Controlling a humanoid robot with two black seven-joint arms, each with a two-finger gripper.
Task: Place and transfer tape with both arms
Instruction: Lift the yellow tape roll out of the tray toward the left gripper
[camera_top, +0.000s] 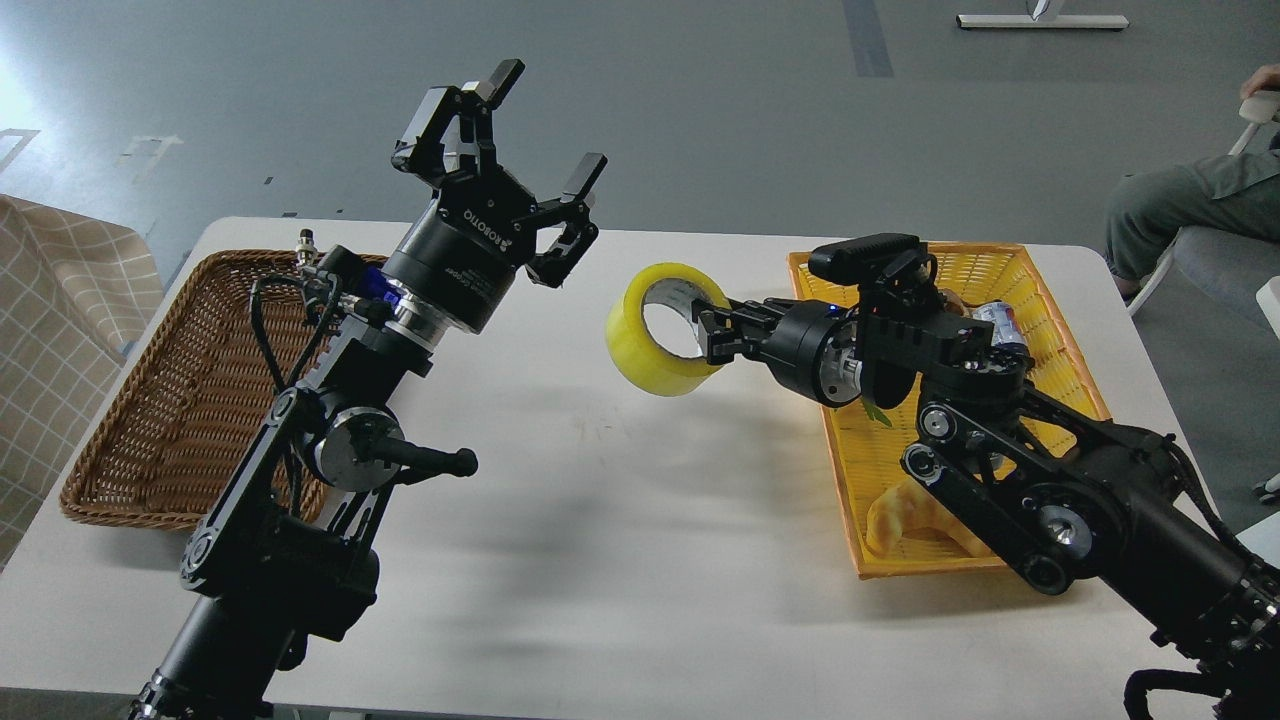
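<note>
Item, my right black two-finger gripper (708, 335): fingers clamped on the wall of the wide roll of translucent yellow packing tape with a whitish-grey core ring (662, 330), one finger apparently inside the core, holding it in the air above the white table (620, 500), between the yellow plastic basket (1010, 275) and my left arm, presumably so the far rim stayed free for a handover. Item, the roll: on edge, its hole axis running roughly level, open face turned toward the viewer and slightly right. Item, my left black two-finger gripper (545, 135): fingers spread wide, empty, raised near the brown wicker basket (170, 400), apart from the roll, seemingly waiting to receive.
</note>
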